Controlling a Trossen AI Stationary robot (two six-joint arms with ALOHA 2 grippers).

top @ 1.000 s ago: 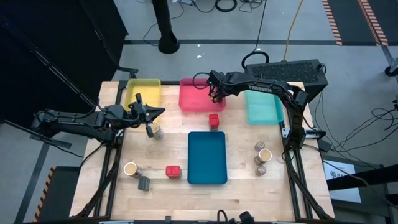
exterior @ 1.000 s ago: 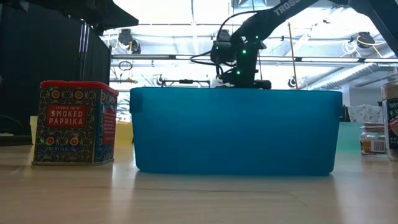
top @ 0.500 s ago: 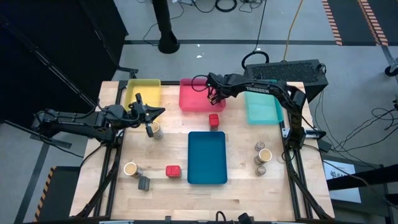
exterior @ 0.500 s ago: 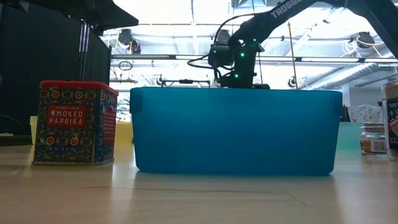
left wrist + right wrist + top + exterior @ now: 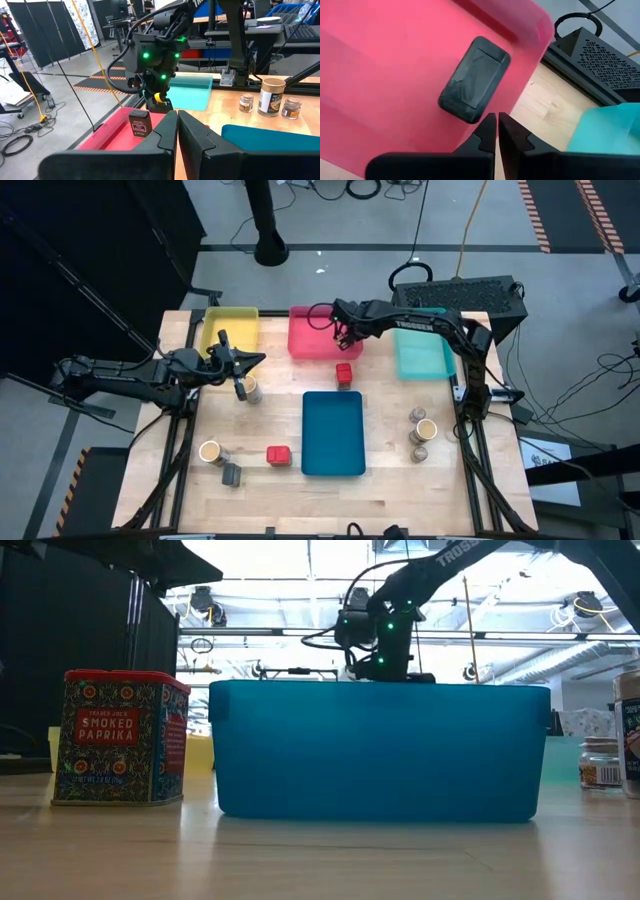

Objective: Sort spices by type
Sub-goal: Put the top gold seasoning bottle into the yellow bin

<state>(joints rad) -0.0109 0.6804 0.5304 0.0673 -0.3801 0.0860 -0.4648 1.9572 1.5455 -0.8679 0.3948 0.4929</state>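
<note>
table (image 5: 380,490): light wood, smooth, grain lines | blue tray (image 5: 380,755): smooth plastic, a bit see-through | red tray (image 5: 380,75): smooth plastic, soft shine | black box (image 5: 474,79): dark, wrinkly shiny wrap | paprika box (image 5: 120,738): shiny printed tin | tan jar (image 5: 271,96): paper label, shiny lid

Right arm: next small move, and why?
Probably lift clear of the red tray and head for another spice. The right gripper hangs shut and empty above the dark box, which already lies in that tray.
</note>
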